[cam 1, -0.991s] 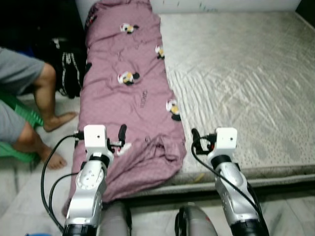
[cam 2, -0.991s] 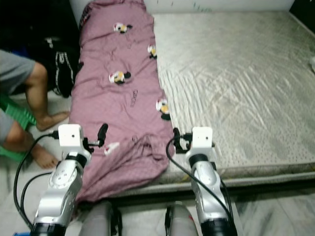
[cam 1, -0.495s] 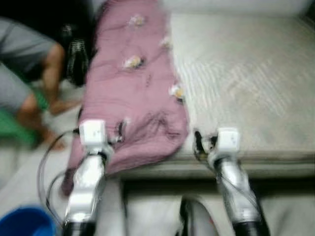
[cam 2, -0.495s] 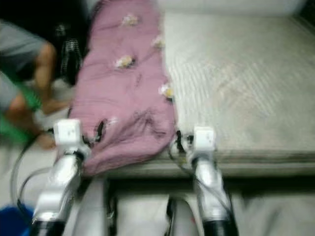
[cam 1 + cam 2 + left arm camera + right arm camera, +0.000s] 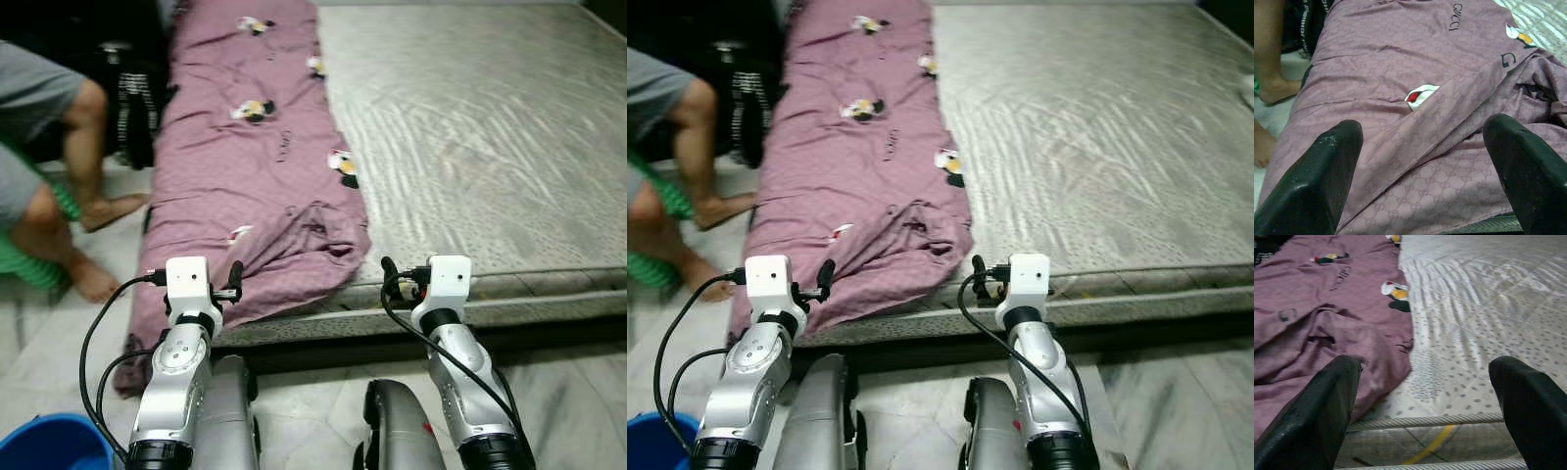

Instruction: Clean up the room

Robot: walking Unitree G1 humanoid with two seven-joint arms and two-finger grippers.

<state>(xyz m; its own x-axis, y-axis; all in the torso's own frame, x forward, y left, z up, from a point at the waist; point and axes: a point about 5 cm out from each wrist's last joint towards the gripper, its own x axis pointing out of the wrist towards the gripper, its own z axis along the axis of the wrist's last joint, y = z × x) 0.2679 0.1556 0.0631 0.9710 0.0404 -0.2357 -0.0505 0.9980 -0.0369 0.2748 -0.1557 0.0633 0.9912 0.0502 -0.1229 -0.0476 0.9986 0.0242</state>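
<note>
The mauve printed cotton blanket [image 5: 257, 186] lies along the left strip of the bare grey quilted mattress [image 5: 490, 137], running from the top of the frame down to the lower left, where its bunched near end drapes over the mattress edge toward the pale tiled floor [image 5: 59, 372]. Risk: a grasp on the loose folds alone may take only the top layer, so the blanket would drag and slide further off the bed; the overhanging end could also catch under the robot's legs. A seated person's bare legs and feet [image 5: 83, 211] at the left edge of the frame are near the blanket, so a wide sweep of the left arm could strike them. A round blue plastic tub [image 5: 49, 446] sits in the lower left corner. The left gripper [image 5: 1420, 171] hovers over the draped end, fingers spread wide, holding nothing. The right gripper [image 5: 1422, 396] is raised at the mattress edge just beside the blanket's right border, likewise wide apart and empty.
</note>
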